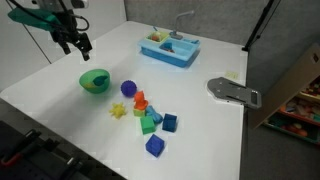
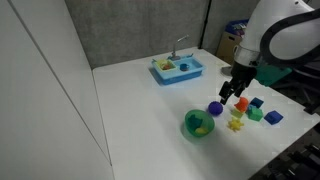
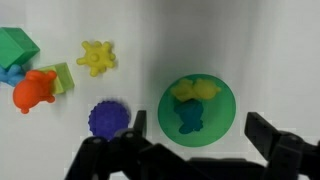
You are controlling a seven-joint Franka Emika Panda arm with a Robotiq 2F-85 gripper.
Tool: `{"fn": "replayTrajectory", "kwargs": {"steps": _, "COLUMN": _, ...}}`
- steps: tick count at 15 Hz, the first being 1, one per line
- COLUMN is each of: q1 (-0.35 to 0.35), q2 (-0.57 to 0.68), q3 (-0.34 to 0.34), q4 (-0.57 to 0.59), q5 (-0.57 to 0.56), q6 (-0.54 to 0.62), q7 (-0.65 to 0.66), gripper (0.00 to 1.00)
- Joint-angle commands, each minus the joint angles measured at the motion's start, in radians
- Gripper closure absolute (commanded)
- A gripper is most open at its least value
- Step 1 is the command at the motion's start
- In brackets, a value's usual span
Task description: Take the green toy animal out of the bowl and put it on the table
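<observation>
The bright green bowl (image 3: 197, 111) stands on the white table (image 1: 60, 100). In the wrist view the dark teal-green toy animal (image 3: 189, 120) lies inside it, touching a yellow piece (image 3: 195, 92). The bowl also shows in both exterior views (image 1: 95, 81) (image 2: 199, 124). My gripper (image 3: 190, 150) is open and empty. It hangs well above the table, over the bowl's near side, as the exterior views show (image 1: 78, 41) (image 2: 233, 92).
Near the bowl lie a purple spiky ball (image 3: 108, 119), a yellow star (image 3: 96, 57), an orange figure (image 3: 33, 90) and green blocks (image 3: 15, 45). Blue blocks (image 1: 156, 146) lie further off. A blue tray (image 1: 170, 48) stands at the far side, a grey metal plate (image 1: 232, 91) at the table's edge.
</observation>
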Motion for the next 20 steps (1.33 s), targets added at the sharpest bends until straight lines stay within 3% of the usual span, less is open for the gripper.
{"fn": "replayTrajectory", "kwargs": {"steps": 1, "q1": 0.002, "q2": 0.096, "q3": -0.004, "q4": 0.056, "q5": -0.023, "q6": 0.008, "q7": 0.009, "gripper": 0.0}}
{"fn": "replayTrajectory", "kwargs": {"steps": 20, "q1": 0.025, "q2": 0.51, "q3": 0.008, "q4": 0.308, "q5": -0.055, "q6": 0.209, "q7": -0.066, "gripper": 0.0}}
